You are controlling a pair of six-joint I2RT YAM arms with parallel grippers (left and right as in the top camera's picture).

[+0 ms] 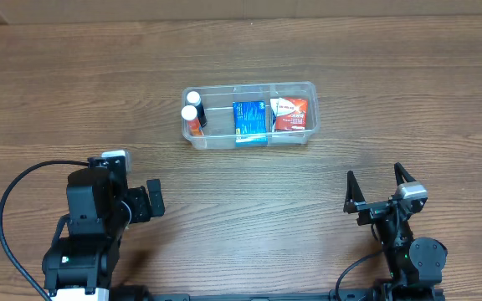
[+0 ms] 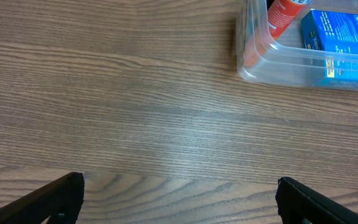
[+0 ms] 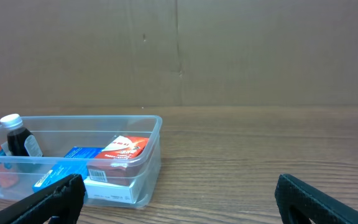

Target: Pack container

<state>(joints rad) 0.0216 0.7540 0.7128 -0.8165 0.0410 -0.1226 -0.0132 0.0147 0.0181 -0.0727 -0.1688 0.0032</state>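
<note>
Wood-grain table [image 1: 241, 50], plain brown wall [image 3: 179, 56] behind in right wrist view. Container [image 1: 217, 117] sits upper centre of overhead — bottles [image 1: 192, 113] at its left end, blue box [image 1: 250, 121] in middle, red box [image 1: 291, 113] at right. Left gripper [image 2: 179, 182] and right gripper [image 1: 373, 171] both spread wide, empty, low in frame. I see nothing loose to pack. My judgement: hold arms clear, don't nudge bin. Only right wrist shows red box lying tilted — overhead flattens that.
</note>
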